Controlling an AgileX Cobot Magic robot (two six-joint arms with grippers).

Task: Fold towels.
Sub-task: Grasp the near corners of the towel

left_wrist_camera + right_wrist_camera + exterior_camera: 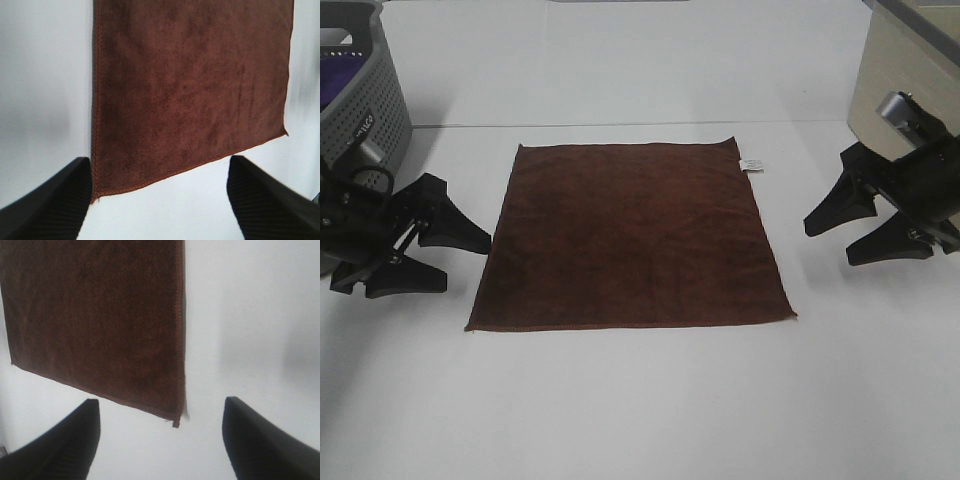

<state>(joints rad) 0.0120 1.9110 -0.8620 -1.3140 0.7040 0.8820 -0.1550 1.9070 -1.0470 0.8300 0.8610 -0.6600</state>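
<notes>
A dark reddish-brown square towel [630,238] lies flat and unfolded on the white table, with a small white tag [751,164] at its far right corner. My left gripper [456,259] is open and empty just left of the towel's left edge. My right gripper [838,235] is open and empty to the right of the towel, clear of it. The left wrist view shows the towel [190,85] beyond my open black fingers [50,200]. The right wrist view shows the towel [100,320] and one of its corners between my open fingers [55,445].
A grey perforated basket [360,95] with a purple cloth [335,80] inside stands at the far left, behind my left arm. A beige box [900,70] stands at the far right. The white table [640,400] extends in front of the towel.
</notes>
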